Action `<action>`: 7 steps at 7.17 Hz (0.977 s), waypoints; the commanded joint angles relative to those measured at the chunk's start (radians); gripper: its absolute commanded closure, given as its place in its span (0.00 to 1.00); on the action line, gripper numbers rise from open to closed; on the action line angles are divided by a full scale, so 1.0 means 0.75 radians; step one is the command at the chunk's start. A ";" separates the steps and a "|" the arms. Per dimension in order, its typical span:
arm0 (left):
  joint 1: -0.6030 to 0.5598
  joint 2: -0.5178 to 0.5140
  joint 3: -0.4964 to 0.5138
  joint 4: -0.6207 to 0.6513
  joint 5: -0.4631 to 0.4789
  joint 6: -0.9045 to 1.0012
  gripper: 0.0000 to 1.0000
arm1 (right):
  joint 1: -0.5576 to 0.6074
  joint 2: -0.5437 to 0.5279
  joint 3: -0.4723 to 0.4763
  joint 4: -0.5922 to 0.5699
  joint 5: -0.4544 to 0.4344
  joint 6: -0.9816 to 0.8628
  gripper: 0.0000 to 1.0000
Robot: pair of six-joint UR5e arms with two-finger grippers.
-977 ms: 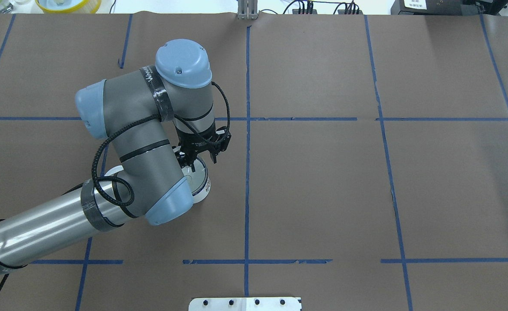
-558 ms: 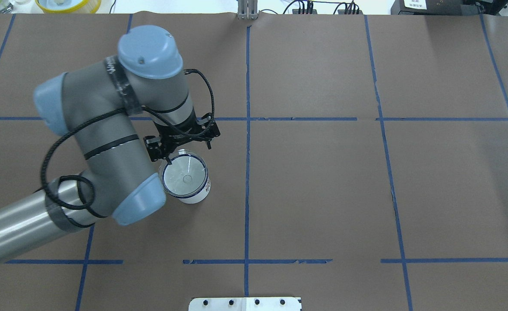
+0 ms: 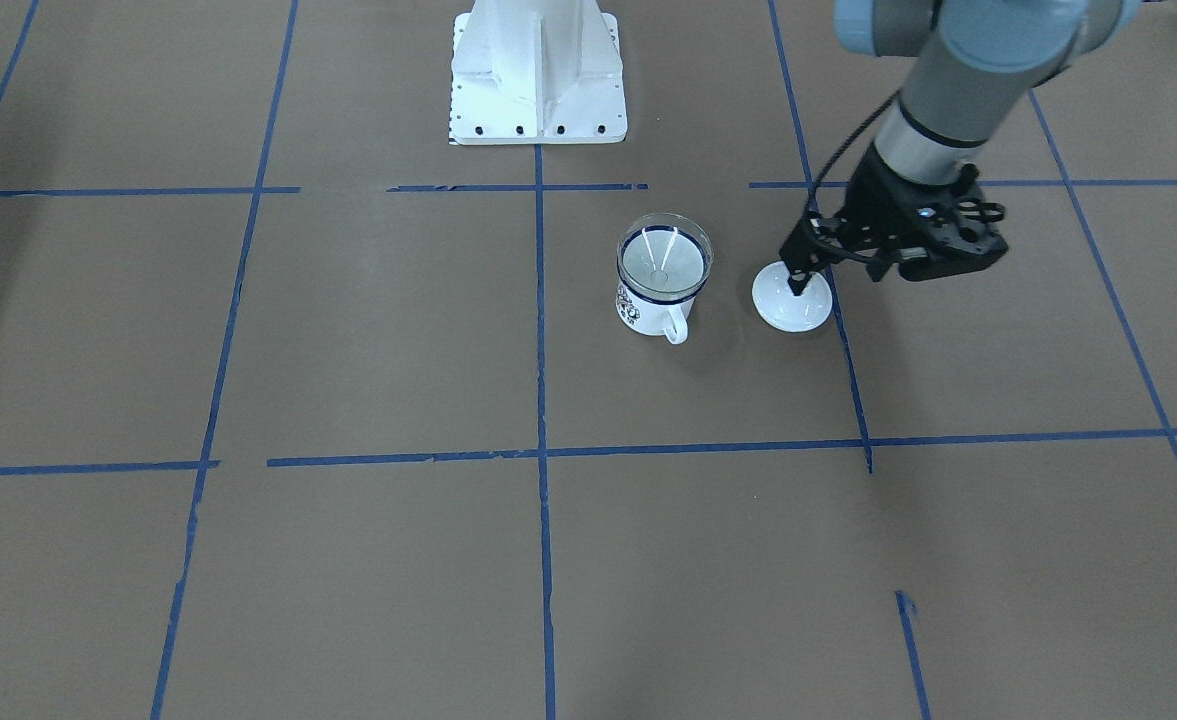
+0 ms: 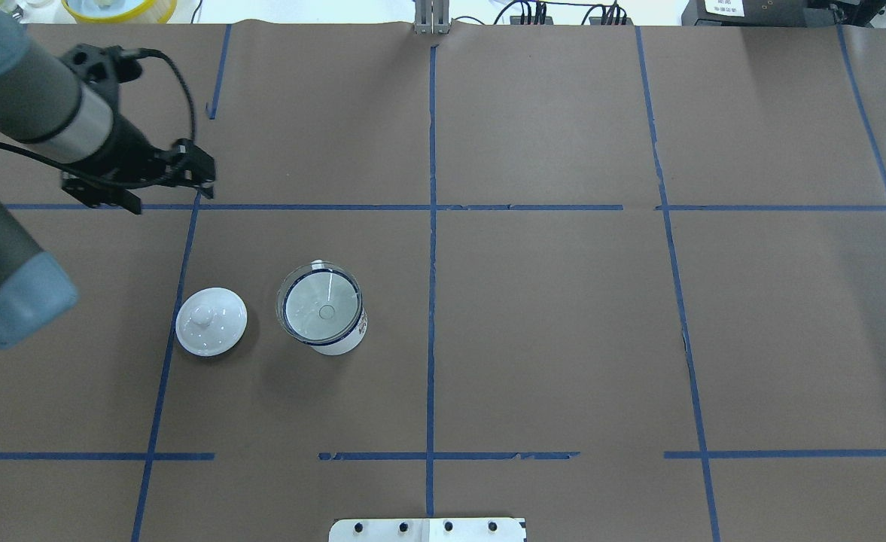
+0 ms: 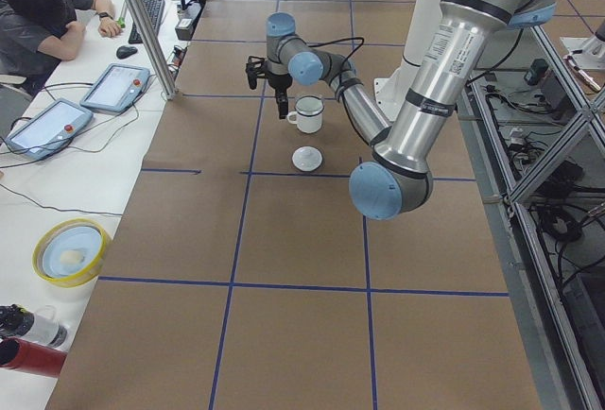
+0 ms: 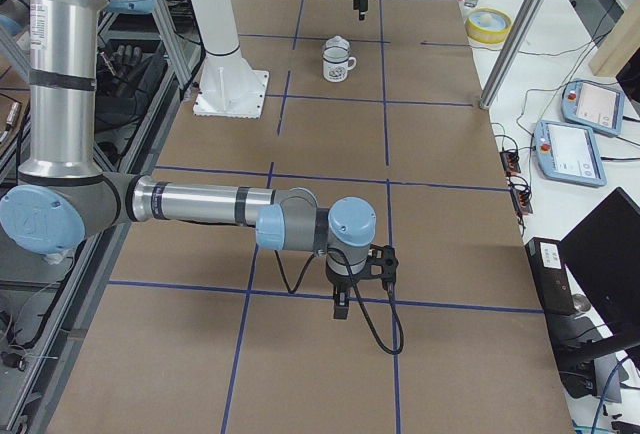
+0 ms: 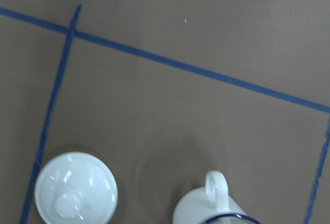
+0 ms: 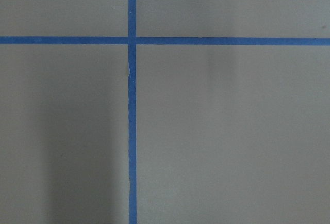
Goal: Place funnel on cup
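Left end effector (image 4: 162, 187), black and two-fingered, hangs above the table w/ fingers spread wide and nothing between them, well apart from the cup, on the lid's side. Right end effector (image 6: 341, 306) points down near the table's other end; fully open. Cup (image 4: 341, 342): glossy white, dark blue rim, loop handle, dark print on its side, standing upright. Lid (image 4: 211, 321) sits near it, not touching: round, white, shiny, w/ a knob. Funnel (image 4: 321, 305): clear cone seated in the cup's mouth, approx. as wide as the rim. Table (image 4: 563, 316) wears matte brown paper w/ a blue tape grid. Person (image 5: 43, 23) in grey sits at a white side desk; yellow bowl (image 5: 71, 251) lies further along it.
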State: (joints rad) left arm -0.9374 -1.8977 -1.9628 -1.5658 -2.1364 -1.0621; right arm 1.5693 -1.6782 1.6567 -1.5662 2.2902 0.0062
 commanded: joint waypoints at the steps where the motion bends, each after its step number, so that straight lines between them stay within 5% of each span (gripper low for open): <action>1: -0.265 0.239 0.038 -0.109 -0.109 0.467 0.00 | 0.000 0.000 0.000 0.000 0.000 0.000 0.00; 5: -0.764 0.525 0.260 -0.111 -0.244 1.360 0.00 | 0.000 0.000 -0.002 0.000 0.000 0.000 0.00; 7: -0.879 0.589 0.422 -0.097 -0.362 1.439 0.00 | 0.000 0.000 0.000 0.000 0.000 0.000 0.00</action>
State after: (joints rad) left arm -1.5505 -1.4979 -1.7199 -1.6431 -2.3527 -0.0332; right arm 1.5693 -1.6781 1.6556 -1.5662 2.2902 0.0061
